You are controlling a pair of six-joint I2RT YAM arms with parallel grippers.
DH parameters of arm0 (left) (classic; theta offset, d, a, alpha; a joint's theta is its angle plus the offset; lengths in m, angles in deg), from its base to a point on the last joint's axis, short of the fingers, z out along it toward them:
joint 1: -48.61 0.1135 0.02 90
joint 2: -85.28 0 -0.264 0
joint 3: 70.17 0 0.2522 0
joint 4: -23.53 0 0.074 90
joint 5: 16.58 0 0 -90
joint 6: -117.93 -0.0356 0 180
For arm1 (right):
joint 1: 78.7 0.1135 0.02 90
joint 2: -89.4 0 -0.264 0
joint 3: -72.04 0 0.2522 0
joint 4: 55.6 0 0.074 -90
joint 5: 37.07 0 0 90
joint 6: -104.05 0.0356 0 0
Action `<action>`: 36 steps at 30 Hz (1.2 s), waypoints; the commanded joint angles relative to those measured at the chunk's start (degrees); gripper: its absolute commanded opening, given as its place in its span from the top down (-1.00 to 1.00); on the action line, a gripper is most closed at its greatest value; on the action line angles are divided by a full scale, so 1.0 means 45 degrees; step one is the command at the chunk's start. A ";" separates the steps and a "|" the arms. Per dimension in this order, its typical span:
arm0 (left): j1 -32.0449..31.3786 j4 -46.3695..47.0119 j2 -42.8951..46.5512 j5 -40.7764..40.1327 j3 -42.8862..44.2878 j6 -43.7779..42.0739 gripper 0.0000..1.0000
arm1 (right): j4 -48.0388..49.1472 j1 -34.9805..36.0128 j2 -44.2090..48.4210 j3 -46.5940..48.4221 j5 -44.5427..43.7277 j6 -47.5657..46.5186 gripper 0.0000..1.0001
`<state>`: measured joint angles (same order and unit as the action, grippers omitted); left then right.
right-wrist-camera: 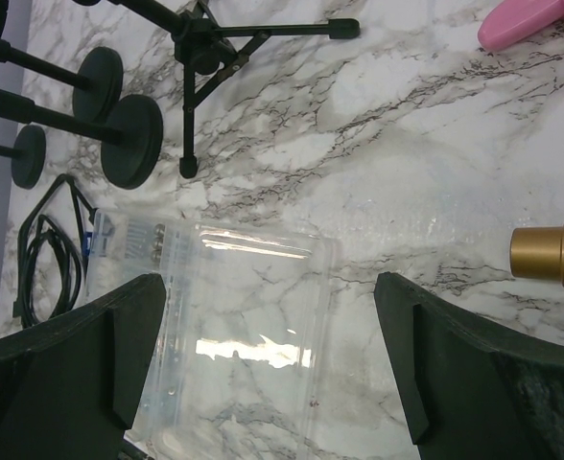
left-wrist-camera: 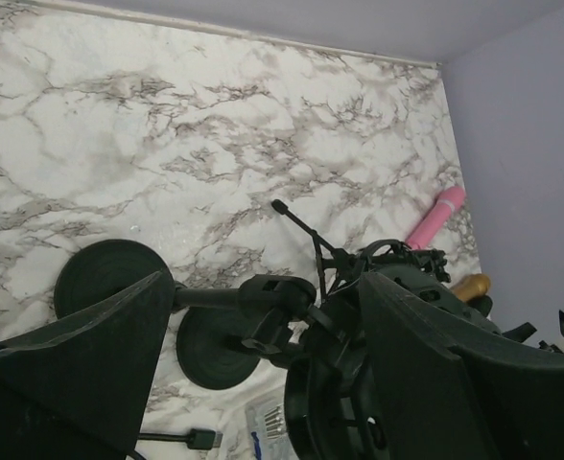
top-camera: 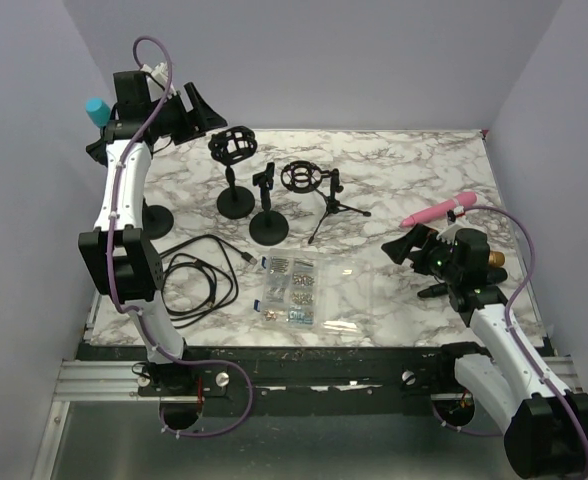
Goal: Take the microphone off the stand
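teal microphone (top-camera: 96, 108) is seen at the back-left corner, raised off the table, partly hidden behind the left arm. left gripper (top-camera: 202, 108) is held spread beside it, nothing grasped, above the shock-mount stands (top-camera: 233, 150). right gripper (top-camera: 412, 268) is spread wide and empty beside the parts box (top-camera: 292, 285). pink microphone (top-camera: 439, 210) and gold microphone (top-camera: 496, 260) are laid close by. cable (top-camera: 189, 275) is coiled front-left.

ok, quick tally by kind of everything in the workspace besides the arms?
Round-base mic stands: 3
Tripod mic stand: 1
Microphones: 4 (pink, gold, teal, black)
Black cable: 1
Clear box of small parts: 1
Total: 10
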<state>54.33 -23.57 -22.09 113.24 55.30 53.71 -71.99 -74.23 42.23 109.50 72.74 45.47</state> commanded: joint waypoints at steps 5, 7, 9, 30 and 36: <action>0.0410 0.1381 0.0159 0.1706 -0.1560 0.0052 -0.54 | 0.0253 -0.0056 -0.0173 -0.0131 0.0109 -0.0083 -1.00; 0.0415 0.1525 0.0113 0.1712 -0.1729 0.0123 -0.54 | 0.0273 -0.0056 -0.0202 -0.0126 0.0136 -0.0079 -1.00; 0.0420 0.1531 0.0001 0.1613 -0.1823 0.0130 -0.54 | 0.0268 -0.0056 -0.0228 -0.0127 0.0138 -0.0086 -1.00; -0.0011 0.2041 -0.1000 -0.1624 -0.4585 -0.1334 -0.45 | 0.0255 -0.0056 -0.0098 -0.0142 0.0070 -0.0068 -0.99; -0.0098 0.1888 -0.1281 -0.1653 -0.4295 -0.1314 -0.45 | 0.0253 -0.0056 -0.0073 -0.0150 0.0097 -0.0068 -1.00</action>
<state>54.26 -8.03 -23.36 113.41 37.39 52.82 -71.99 -74.23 41.42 109.50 72.74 45.47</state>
